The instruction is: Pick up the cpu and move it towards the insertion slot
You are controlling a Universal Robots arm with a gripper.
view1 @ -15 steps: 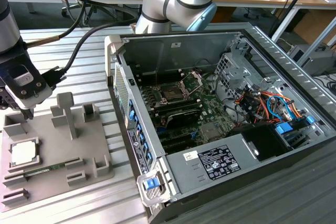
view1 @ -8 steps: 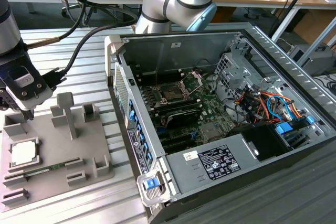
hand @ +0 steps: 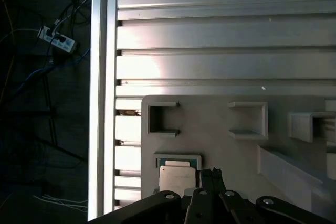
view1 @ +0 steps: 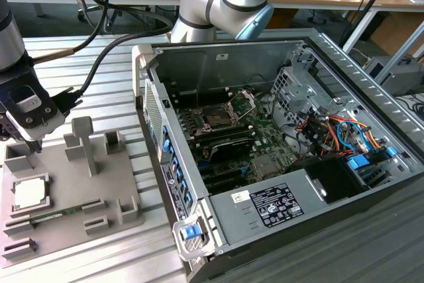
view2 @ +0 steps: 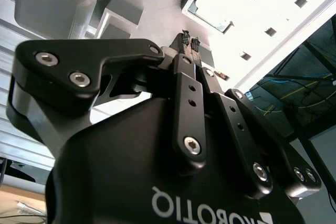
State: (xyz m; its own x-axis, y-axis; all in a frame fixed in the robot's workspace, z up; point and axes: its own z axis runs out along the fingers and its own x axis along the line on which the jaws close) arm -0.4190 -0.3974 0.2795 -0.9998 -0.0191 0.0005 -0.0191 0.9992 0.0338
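- Ribbed metal bench (view1: 119,107) carries a grey tray (view1: 73,183).
- My end effector (hand: 211,173) hangs closed, holding nothing.
- The cpu (hand: 177,178) lies flat in a tray recess, just beside and below my tips.
- The insertion slot (view1: 218,116) sits well apart.

Upside-down white logo lettering on the gripper (view2: 189,43) housing, 2nd wrist view, reads "ROBOTIQ"; ext. view: white sticker (view1: 278,207) mid-top of power supply (view1: 232,226), print too small to read.

evenly lit exterior view; first wrist view has glare on the slatted table (hand: 137,67).
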